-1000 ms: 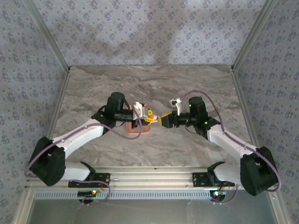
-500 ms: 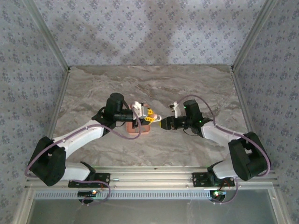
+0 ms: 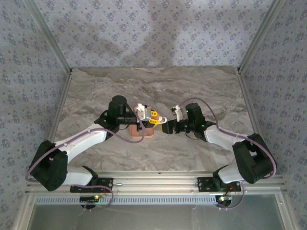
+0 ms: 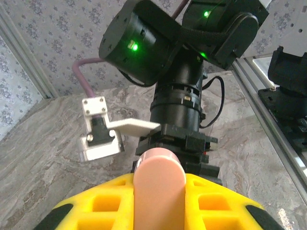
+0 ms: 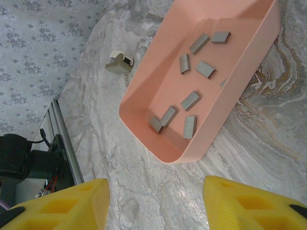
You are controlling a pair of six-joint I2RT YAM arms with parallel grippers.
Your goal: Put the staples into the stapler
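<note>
Where the marbled table point(image 3: 144, 86) sits inside its patterned walls point(image 3: 153, 33), both arms reach inward from the near rail and meet around the middle of the surface. The left arm point(image 3: 81, 139) lies low, running up and to the right from its base, its wrist bent so that the tool points rightward. The right arm point(image 3: 225, 139) mirrors it, stretched leftward along the table with its wrist turned toward its partner. The left gripper point(image 3: 153, 120) hangs over the right end of the salmon tray point(image 5: 153, 76). The right gripper point(image 3: 166, 127) sits just beside that end, so the two tools face each other nose to nose, near enough that I cannot tell whether they touch. In the left wrist view the yellow fingers point(image 4: 115, 187) are closed against the pale pink stapler point(image 4: 159, 182), which stands between them with its rounded end aimed at the black wrist of the right arm. In the right wrist view the other pair of yellow fingers point(image 5: 91, 191) is spread wide with nothing between them, above bare table just short of the tray's near corner. The staples point(image 5: 190, 100), several small grey strips, lie loose and scattered on the tray floor. A tiny beige piece point(image 5: 119, 63) rests on the table just outside the tray's long wall.
</note>
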